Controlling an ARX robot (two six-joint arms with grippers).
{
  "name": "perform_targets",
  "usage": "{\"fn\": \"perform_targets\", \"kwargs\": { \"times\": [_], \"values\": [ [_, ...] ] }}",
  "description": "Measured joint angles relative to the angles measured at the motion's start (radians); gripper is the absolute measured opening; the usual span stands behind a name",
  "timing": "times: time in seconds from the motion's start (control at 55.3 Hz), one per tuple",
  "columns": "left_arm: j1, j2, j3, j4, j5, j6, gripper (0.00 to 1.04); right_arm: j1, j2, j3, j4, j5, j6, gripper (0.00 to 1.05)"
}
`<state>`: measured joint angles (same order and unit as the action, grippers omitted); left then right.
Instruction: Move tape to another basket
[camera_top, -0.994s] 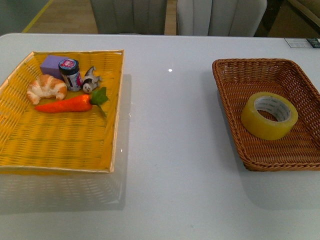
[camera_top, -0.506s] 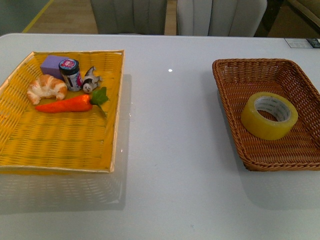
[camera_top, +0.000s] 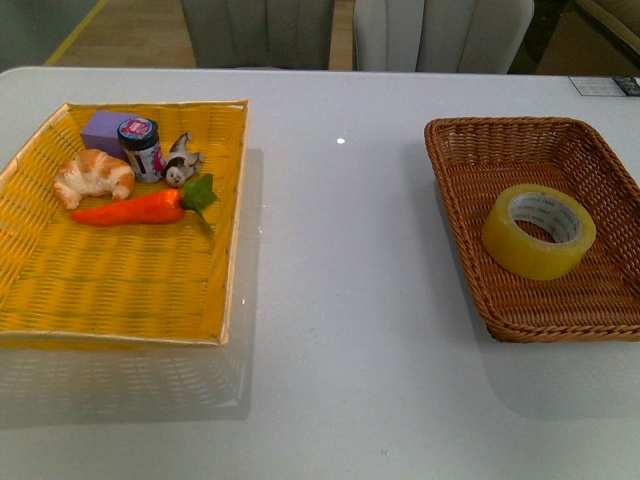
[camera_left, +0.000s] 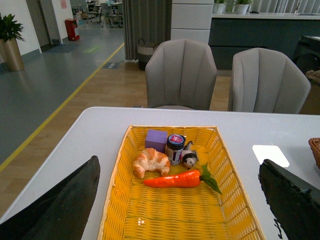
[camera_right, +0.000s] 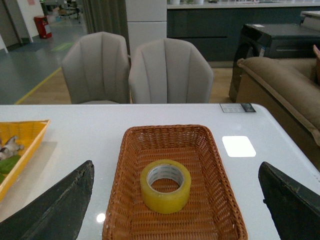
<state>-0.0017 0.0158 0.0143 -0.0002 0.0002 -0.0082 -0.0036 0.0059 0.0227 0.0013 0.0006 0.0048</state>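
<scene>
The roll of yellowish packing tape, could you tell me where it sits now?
In the front view, the yellowish tape roll lies flat, alone inside the brown wicker basket on the table's right side.

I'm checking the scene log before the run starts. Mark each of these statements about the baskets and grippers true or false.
1. The tape lies in the brown basket. True.
2. The carrot shares a basket with the tape. False: it lies in the yellow tray.
3. The right gripper holds the tape. False: its fingers stand wide apart, nothing between them.
4. The croissant sits beside a small jar. True.
5. The left gripper is open. True.
</scene>
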Motion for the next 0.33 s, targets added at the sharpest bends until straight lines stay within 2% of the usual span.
{"fn": "perform_targets", "kwargs": {
  "times": [0.325],
  "values": [
    [0.000, 0.000, 0.000, 0.000, 0.000, 0.000, 0.96, 0.000, 0.000, 0.000, 0.000, 0.000, 0.000, 0.96]
  ]
}}
